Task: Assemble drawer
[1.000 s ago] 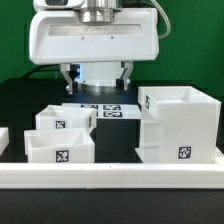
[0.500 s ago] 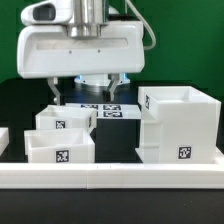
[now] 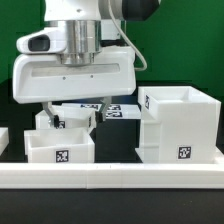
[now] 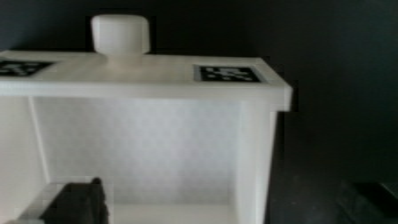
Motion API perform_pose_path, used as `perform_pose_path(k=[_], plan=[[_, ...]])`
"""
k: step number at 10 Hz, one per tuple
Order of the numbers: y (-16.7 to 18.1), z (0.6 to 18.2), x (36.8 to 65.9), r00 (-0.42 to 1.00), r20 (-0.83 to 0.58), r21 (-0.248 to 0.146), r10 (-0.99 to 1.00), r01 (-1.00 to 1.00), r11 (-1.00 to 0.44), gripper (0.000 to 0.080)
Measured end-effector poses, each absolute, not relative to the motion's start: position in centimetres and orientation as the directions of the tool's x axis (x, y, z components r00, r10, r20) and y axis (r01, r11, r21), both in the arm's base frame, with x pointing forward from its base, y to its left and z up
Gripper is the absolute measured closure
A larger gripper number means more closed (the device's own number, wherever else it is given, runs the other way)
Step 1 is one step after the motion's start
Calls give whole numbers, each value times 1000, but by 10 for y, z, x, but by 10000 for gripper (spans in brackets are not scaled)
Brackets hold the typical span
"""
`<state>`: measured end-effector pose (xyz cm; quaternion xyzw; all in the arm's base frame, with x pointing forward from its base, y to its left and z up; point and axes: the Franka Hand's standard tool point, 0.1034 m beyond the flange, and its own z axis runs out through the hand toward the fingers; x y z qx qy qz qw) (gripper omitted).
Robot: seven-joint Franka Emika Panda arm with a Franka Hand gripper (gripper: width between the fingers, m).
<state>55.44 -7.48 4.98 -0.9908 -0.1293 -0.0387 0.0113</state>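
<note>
The tall white housing stands at the exterior view's right, its tag facing front. Two open-top trays stand at the left: the front tray and the rear tray just behind it. My gripper hangs low over the front tray, open and empty. In the wrist view a tray with a round knob and two tags on its front wall fills the picture. My gripper straddles its side wall, with one dark fingertip inside the tray and the other outside over the black table.
A long low white border rail runs along the front, and another white piece shows at the left edge. The marker board lies flat behind the trays, partly hidden by my gripper. The table is black and the backdrop green.
My gripper has moved toward the exterior view's left and downward, from above the marker board to over the front tray. The trays and the housing have not moved.
</note>
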Motion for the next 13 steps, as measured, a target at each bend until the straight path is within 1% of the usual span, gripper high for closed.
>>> perform_pose_path(k=[1, 6, 9, 13], plan=[[-72, 45, 552, 963, 71, -16, 258, 260, -966, 151], [-75, 43, 549, 964, 60, -22, 260, 261, -965, 151], [-76, 21, 544, 964, 52, -12, 259, 260, -965, 151], [-76, 6, 539, 965, 43, -10, 258, 259, -966, 151]])
